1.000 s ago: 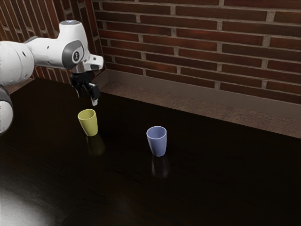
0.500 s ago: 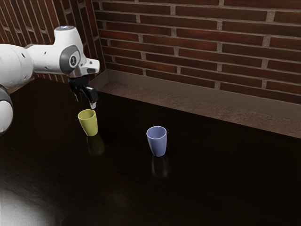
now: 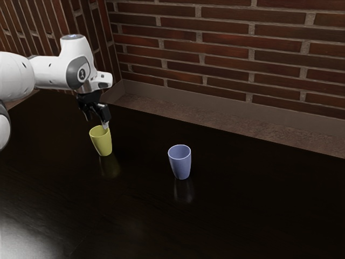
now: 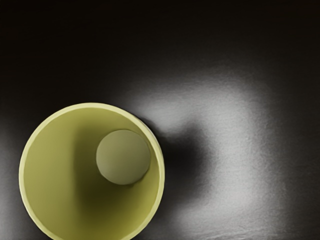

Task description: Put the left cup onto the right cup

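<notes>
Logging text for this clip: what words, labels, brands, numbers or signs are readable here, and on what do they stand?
No text can be read in either view.
yellow cup: plain, inside and out.
blue cup: plain.
white arm: a small mark on the grey joint cap, too small to read.
brick wall: no sign or writing.
dark table: no label.

1 yellow cup [image 4: 55, 175] stands upright, mouth open — dark table [image 4: 240, 45] beneath, a pale sheen at the cup's 2 o'clock.
</notes>
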Controlling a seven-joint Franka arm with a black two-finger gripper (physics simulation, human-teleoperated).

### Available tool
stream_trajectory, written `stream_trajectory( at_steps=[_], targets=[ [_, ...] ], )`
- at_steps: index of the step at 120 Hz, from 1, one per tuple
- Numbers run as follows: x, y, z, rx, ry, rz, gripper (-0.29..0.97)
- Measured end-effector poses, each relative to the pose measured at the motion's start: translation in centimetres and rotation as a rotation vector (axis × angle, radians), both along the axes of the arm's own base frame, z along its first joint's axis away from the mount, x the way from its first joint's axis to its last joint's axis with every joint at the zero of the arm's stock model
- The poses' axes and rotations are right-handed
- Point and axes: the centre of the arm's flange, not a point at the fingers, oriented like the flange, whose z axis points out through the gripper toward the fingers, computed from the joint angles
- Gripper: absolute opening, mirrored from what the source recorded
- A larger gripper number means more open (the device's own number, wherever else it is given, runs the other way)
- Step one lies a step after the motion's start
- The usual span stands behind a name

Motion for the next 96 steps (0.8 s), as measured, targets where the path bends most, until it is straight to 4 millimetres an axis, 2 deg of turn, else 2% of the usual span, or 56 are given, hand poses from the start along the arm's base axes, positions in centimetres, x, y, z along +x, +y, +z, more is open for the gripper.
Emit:
stream_trajectory(
  at_steps=[34, 96],
  targets=[
    [0.4, 0.1, -1.5, 0.006, -0.002, 0.006, 0.68],
    [0.9, 0.7, -2.7, 0.015, -0.003, 0.004, 0.68]
  ],
)
